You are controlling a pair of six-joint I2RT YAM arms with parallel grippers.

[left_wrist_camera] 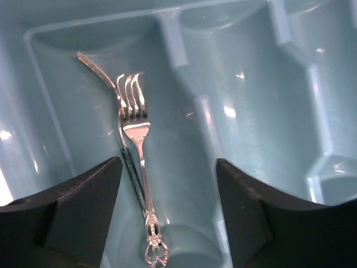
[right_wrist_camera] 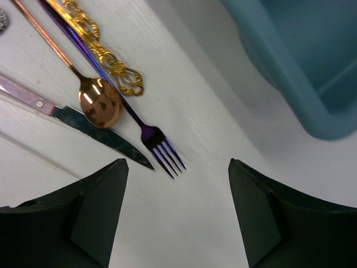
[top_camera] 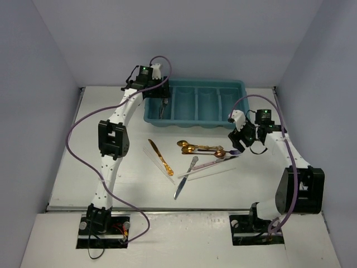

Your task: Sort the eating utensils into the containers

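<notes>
An ornate silver metal fork [left_wrist_camera: 138, 131] lay under the open, empty left gripper [left_wrist_camera: 167, 162].
It rested in the leftmost compartment of the teal-blue plastic tray [left_wrist_camera: 209, 120]; the right gripper [right_wrist_camera: 178, 164], also open and empty, hung close to the tines of a thin purple metal fork [right_wrist_camera: 150, 134].

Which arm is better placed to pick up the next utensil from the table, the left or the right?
Right. The right gripper hangs open just above the purple fork on the table. The left gripper is open over the tray, above the silver fork lying inside, far from that purple fork.
</notes>
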